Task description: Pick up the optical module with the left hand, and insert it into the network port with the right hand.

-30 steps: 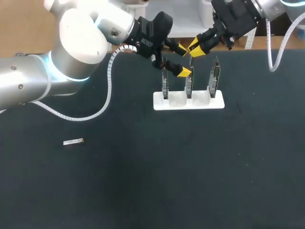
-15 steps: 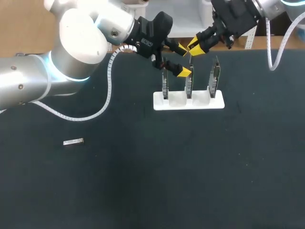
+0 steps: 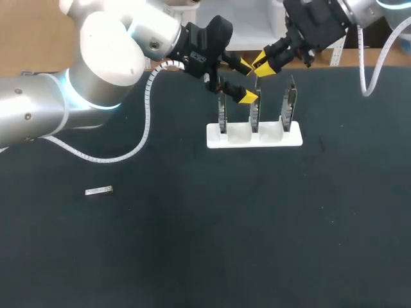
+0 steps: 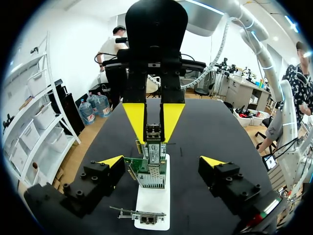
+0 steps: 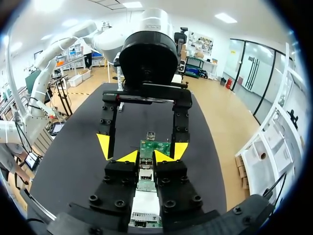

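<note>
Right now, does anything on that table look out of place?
One thing: a small silvery piece lies flat, alone on the dark table, far from the white stand where three cards stand upright. It is too small to tell what it is.

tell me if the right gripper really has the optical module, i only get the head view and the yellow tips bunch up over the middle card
Observer: Yes. The left wrist view shows the right gripper pinching the optical module from both sides, right at the upper edge of the middle card.
Operator: is the left gripper clamping that card
Observer: No. In its own wrist view the left gripper is open, one tip on each side of the card, both apart from it.
Operator: module lined up?
Observer: In the right wrist view the green card sits straight ahead of the held module. Whether it is seated I cannot tell.
</note>
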Robot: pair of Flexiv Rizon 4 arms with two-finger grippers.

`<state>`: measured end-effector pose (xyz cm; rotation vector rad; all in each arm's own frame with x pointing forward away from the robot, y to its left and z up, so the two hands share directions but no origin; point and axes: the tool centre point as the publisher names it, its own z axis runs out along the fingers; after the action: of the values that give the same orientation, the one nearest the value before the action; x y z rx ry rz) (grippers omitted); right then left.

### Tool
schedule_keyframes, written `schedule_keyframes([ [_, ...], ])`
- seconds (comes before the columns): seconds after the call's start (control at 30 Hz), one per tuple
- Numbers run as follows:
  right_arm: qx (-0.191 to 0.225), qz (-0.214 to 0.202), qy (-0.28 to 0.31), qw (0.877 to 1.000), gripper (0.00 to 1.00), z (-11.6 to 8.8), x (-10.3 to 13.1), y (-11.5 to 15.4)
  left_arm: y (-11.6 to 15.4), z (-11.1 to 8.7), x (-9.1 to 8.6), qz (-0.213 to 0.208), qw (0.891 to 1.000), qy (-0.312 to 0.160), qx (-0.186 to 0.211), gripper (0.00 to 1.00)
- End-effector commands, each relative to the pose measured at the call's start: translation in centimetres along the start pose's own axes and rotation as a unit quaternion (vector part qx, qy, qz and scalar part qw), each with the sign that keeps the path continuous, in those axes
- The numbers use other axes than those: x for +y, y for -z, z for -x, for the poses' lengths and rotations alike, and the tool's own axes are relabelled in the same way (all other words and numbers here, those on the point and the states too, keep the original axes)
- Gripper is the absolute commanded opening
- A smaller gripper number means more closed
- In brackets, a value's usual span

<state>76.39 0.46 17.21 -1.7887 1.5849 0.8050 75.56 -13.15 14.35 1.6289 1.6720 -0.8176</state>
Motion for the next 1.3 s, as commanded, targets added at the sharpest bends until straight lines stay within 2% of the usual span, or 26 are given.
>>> schedule_keyframes([
  [0.03, 0.002, -0.004, -0.001, 1.000, 0.00, -0.01, 0.27, 0.04, -0.03, 0.03, 0.10, -0.001, 1.000, 0.000, 0.001, 1.00],
  [1.3, 0.007, -0.006, -0.005, 1.000, 0.00, -0.11, -0.11, -0.01, -0.03, 0.03, 0.10, -0.001, 1.000, 0.000, 0.001, 1.00],
])
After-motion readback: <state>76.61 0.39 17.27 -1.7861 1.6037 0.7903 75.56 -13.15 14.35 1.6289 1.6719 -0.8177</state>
